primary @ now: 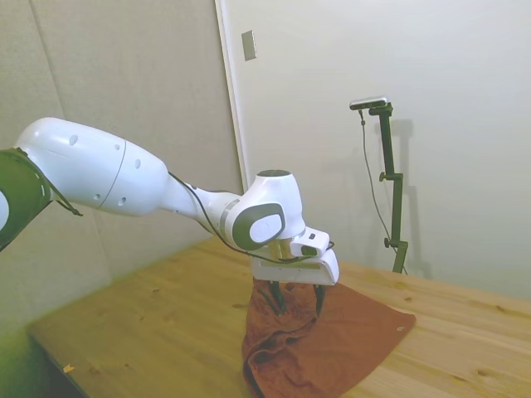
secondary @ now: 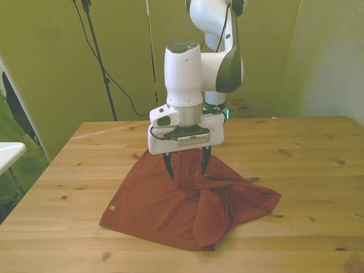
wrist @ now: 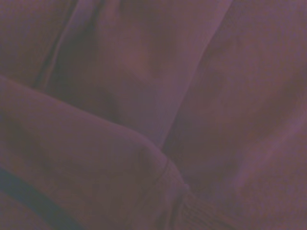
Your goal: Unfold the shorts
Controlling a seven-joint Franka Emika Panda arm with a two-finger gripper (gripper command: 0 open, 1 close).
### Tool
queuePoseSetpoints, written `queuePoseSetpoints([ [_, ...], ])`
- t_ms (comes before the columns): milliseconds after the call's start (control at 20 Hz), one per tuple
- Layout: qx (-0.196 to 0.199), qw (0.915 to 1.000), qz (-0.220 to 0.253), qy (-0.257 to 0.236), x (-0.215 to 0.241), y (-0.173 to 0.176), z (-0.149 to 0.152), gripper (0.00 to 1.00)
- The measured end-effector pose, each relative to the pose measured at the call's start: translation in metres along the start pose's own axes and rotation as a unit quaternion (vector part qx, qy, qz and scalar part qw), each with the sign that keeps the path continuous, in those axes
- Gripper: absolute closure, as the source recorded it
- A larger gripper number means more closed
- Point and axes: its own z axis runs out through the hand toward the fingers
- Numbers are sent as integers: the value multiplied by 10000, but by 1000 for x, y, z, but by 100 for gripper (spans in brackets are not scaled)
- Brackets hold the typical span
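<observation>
The rust-red shorts (secondary: 165, 207) lie crumpled on the wooden table (secondary: 307, 148), with a raised fold bunched up under the hand. A small light tag (secondary: 112, 207) shows at the corner toward the front view's left. My gripper (secondary: 186, 166) stands straight down over the shorts' raised middle, its two dark fingers spread wide apart and open, with fabric reaching up between them. In the side view the gripper (primary: 299, 300) sits over the high part of the shorts (primary: 332, 348). The wrist view is filled with folds of the shorts (wrist: 144, 120), close and blurred.
The shorts reach close to the bottom of the front view. Bare wood (primary: 166, 323) spreads on both sides of the cloth. A white object's edge (secondary: 8, 152) pokes in at the front view's far left, off the table.
</observation>
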Motion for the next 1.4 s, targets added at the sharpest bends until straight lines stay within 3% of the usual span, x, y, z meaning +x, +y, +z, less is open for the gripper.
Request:
queuePoseSetpoints([
  [150,62,10000,14,-55,2,5,12,0],
  [200,63,10000,22,-48,3,7,16,100],
  [1400,150,9998,-10,-90,11,2,26,100],
])
